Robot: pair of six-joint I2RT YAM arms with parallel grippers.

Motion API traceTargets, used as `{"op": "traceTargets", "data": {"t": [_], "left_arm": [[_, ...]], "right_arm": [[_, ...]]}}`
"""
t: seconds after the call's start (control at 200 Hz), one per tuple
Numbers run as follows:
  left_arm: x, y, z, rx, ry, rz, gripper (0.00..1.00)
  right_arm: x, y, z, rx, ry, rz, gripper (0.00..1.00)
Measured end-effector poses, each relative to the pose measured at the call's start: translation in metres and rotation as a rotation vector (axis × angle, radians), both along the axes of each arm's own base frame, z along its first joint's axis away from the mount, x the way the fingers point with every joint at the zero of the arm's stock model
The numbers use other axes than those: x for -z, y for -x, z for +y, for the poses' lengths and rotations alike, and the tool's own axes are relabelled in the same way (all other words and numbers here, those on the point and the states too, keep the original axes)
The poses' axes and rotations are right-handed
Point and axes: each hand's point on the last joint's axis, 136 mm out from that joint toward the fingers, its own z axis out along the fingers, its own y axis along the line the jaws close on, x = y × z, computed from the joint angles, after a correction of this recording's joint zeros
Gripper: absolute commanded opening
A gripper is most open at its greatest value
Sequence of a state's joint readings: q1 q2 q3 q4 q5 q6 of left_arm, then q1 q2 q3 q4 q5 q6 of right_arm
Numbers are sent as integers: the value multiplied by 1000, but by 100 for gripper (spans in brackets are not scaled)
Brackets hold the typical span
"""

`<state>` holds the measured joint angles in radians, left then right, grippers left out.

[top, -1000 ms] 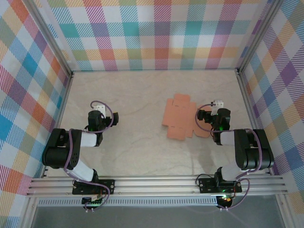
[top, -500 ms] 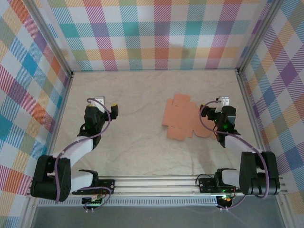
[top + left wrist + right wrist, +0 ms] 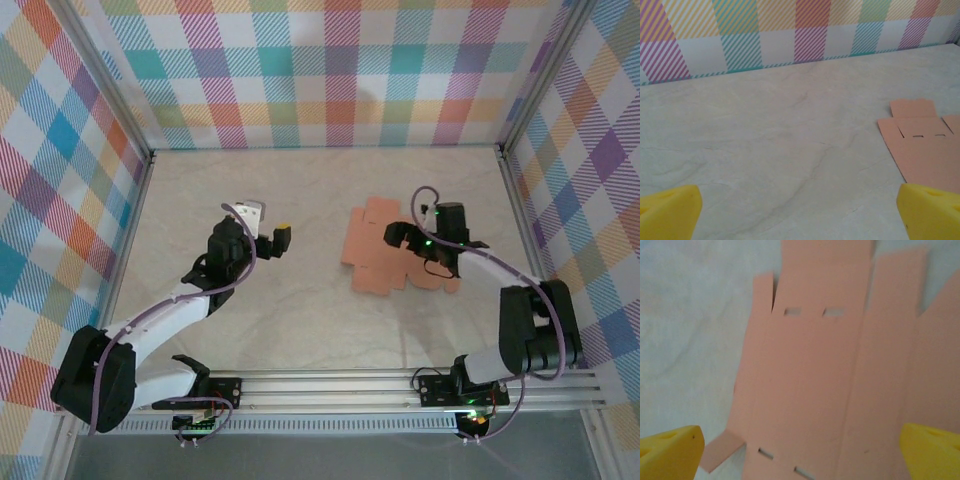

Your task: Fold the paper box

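Right pincer [image 3: 403, 240]: jaws spread wide, nothing between them. In the wrist view the right pincer [image 3: 800, 452] has its yellow pads [image 3: 670, 449] at the lower corners, cut off by the frame, with the paper box [image 3: 815, 380] lying between and beyond them. There is no contact with the sheet.

Paper box [image 3: 375, 250]: flat salmon die-cut sheet, unfolded, on the counter [image 3: 300, 185], right of centre. Slots and tabs are sharp at 12 o'clock. The 3 o'clock side is blurred and runs out of frame. From above, its 3 o'clock edge is hidden under the right arm.

Left pincer [image 3: 272, 238]: jaws wide apart, empty, over bare counter, well apart from the sheet, which lies at its 3 o'clock. In its own view, the left pincer [image 3: 799, 215] sees the paper box [image 3: 922, 152] at 3 o'clock, clipped by the frame edge and one pad.

Plaid walls [image 3: 340, 70] enclose the counter.
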<state>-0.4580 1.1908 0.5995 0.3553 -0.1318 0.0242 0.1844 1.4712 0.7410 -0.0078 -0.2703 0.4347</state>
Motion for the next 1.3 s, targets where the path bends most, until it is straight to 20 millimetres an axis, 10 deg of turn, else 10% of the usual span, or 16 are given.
{"op": "traceTargets", "data": {"t": [0.255, 0.825, 1.11, 1.3], "left_arm": [[7, -6, -5, -3, 6, 33, 100], [11, -11, 5, -123, 142, 79, 100], [39, -17, -48, -89, 267, 226, 100], [49, -15, -104, -26, 315, 346, 100]], "right_arm": [[42, 6, 45, -96, 4, 137, 100], [30, 16, 149, -278, -60, 113, 100], [-17, -7, 96, -136, -12, -19, 100], [1, -28, 21, 23, 18, 34, 100]]}}
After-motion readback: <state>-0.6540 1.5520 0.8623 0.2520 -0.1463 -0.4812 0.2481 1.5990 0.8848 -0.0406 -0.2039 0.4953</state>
